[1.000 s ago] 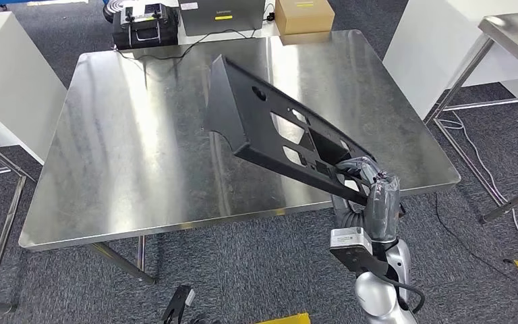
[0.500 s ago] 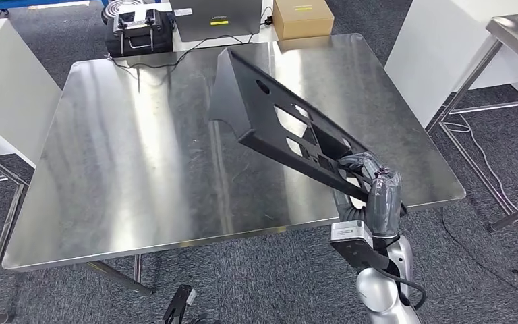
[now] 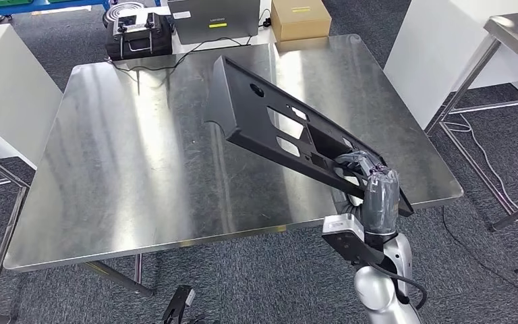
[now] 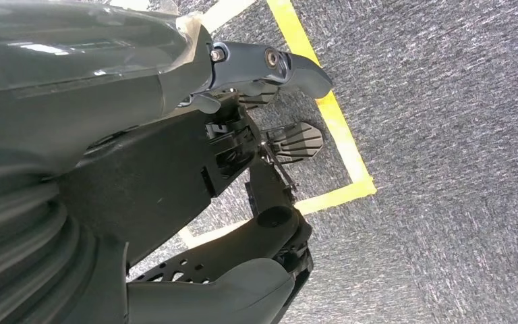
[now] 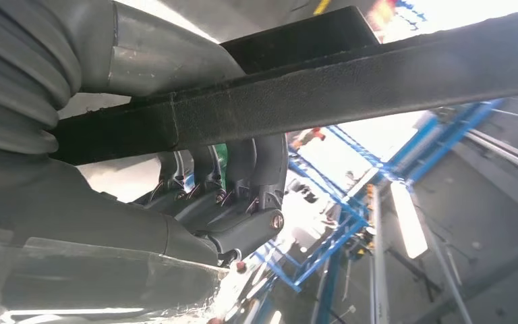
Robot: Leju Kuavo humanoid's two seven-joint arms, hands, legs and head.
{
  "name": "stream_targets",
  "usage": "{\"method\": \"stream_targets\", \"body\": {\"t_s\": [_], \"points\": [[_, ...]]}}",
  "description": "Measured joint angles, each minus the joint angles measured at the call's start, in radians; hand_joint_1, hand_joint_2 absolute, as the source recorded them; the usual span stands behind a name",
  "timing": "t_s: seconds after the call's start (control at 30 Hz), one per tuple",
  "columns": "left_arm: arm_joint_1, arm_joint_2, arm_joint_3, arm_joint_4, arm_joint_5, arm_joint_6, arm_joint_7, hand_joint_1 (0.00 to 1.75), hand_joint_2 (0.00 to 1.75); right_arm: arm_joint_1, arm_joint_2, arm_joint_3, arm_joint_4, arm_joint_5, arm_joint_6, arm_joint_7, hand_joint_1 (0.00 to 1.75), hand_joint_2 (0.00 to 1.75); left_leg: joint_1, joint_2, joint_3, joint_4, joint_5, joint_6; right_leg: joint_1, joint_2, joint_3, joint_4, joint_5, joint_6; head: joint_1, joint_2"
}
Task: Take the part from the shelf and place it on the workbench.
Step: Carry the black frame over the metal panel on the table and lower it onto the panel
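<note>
Right hand gripping black part, above steel workbench, grey carpet

One black part; one steel workbench; one cardboard box; one black case; one grey box.

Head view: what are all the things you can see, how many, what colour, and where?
Workbench: one, shiny steel, in the middle.
Part: one, black panel with cut-outs, held tilted above the workbench.
Cardboard box: one, brown, on the floor past the far edge.
Grey case: one, beside the box.
Black case: one, past the far left corner.
Second steel table: one, at far right.
White cabinets: two, one either side.
Floor: grey carpet.
Right hand: one, grey, its fingers gripping the part's near end.
Left hand: one, dark, hanging above the floor.
</note>
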Motion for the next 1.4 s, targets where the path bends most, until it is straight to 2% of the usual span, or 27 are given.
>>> {"method": "stream_targets", "body": {"t_s": [0.13,0.37,0.63,0.77,1.1,1.4], "points": [[0.000,0.000,0.000,0.000,-0.006,0.000,0.007,0.00,1.75,-0.079,0.016,-0.050,0.096,0.096,0.040,0.069,1.75,1.75,-0.002,0.001,0.004,0.001,0.001,-0.001,-0.002,0.000,0.004,0.000,0.001,0.001,0.000,0.000],[0.000,0.000,0.000,0.000,-0.009,-0.001,0.011,0.00,1.75,-0.205,0.044,-0.146,0.278,0.154,0.064,0.116,1.75,1.75,-0.004,0.002,0.006,0.001,0.001,-0.001,-0.004,0.000,0.006,0.000,0.001,0.001,0.000,0.000],[0.001,0.001,-0.001,0.000,-0.038,-0.021,0.026,0.00,1.75,-0.419,0.053,-0.256,0.590,0.270,0.050,0.219,1.75,1.75,-0.007,0.002,0.007,0.001,0.001,-0.001,-0.006,0.000,0.007,0.000,0.001,0.001,0.000,0.000],[0.002,0.008,-0.003,0.001,-0.049,-0.041,0.023,0.00,1.75,-0.495,0.053,-0.298,0.728,0.311,0.046,0.253,1.75,1.75,-0.007,0.002,0.007,0.001,0.001,-0.001,-0.006,0.000,0.007,0.000,0.001,0.001,0.000,0.000],[0.001,0.022,-0.017,0.001,-0.059,-0.055,0.027,0.00,1.75,-0.632,0.051,-0.349,1.001,0.390,0.092,0.348,1.75,1.75,-0.007,0.002,0.008,0.001,0.001,-0.001,-0.006,0.000,0.007,0.000,0.001,0.001,0.000,0.000],[-0.002,0.029,-0.019,0.001,-0.060,-0.056,0.036,0.00,1.75,-0.714,0.060,-0.353,1.119,0.446,0.156,0.407,1.75,1.75,-0.007,0.002,0.008,0.001,0.001,-0.001,-0.006,0.000,0.007,0.000,0.001,0.001,0.000,0.000]]}}
